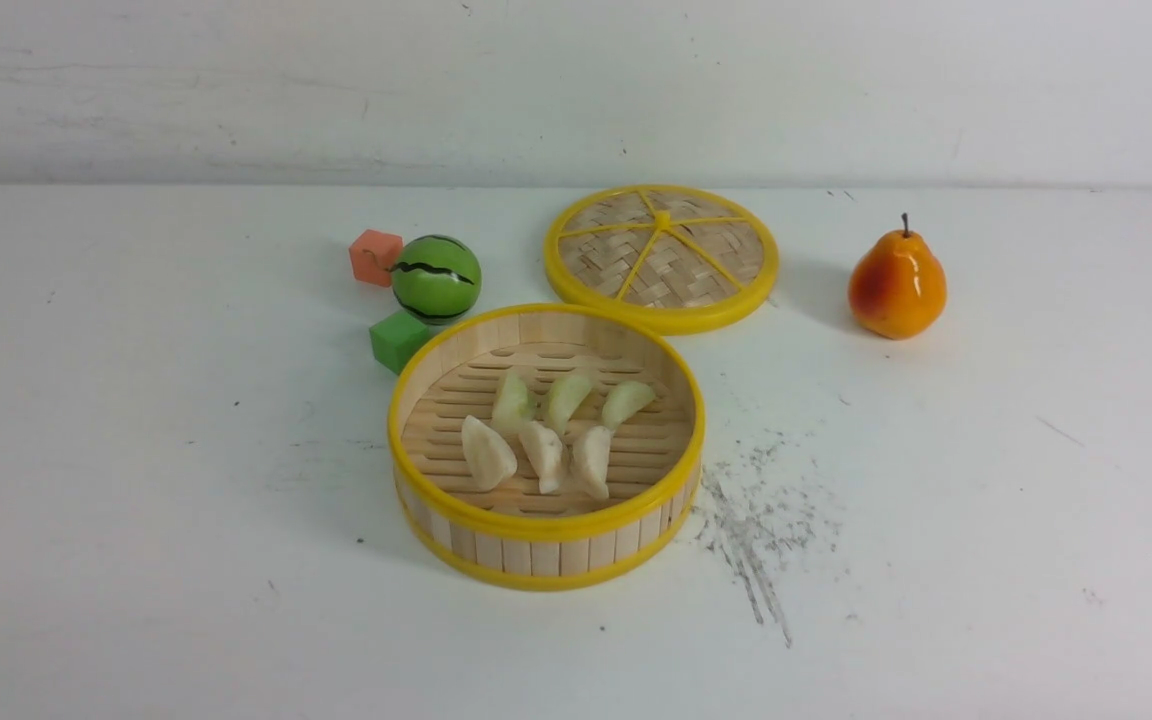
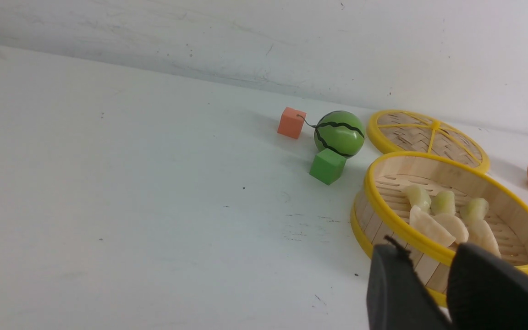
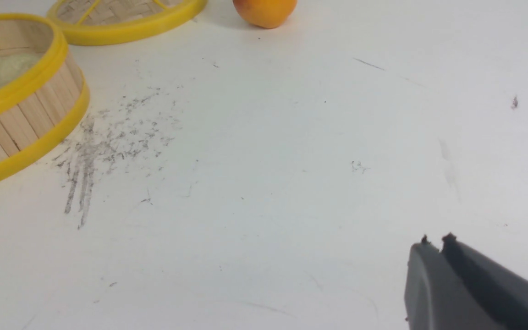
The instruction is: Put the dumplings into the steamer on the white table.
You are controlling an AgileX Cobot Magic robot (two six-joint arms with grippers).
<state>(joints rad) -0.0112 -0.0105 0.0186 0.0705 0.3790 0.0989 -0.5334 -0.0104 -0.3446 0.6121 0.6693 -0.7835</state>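
Note:
The steamer [image 1: 546, 525] stands on the white table [image 1: 136, 500] in the middle of the front view. Three pale green dumplings [image 1: 566, 398] and three cream-white dumplings [image 1: 543, 455] lie on its slatted floor. Neither gripper shows in the front view. In the left wrist view my left gripper [image 2: 429, 256] is open and empty, high above the table and well away from the steamer, with the dumplings [image 2: 433, 224] beyond it. In the right wrist view my right gripper [image 3: 434, 239] is shut and empty above bare table, well away from the steamer [image 3: 25, 123].
The flat woven lid [image 1: 661, 258] lies behind the steamer. An orange pear [image 1: 896, 285] stands at the right. A toy watermelon [image 1: 436, 278], an orange cube [image 1: 375, 257] and a green cube [image 1: 398, 340] sit left of the steamer. Dark scuff marks [image 1: 751, 520] lie to its right.

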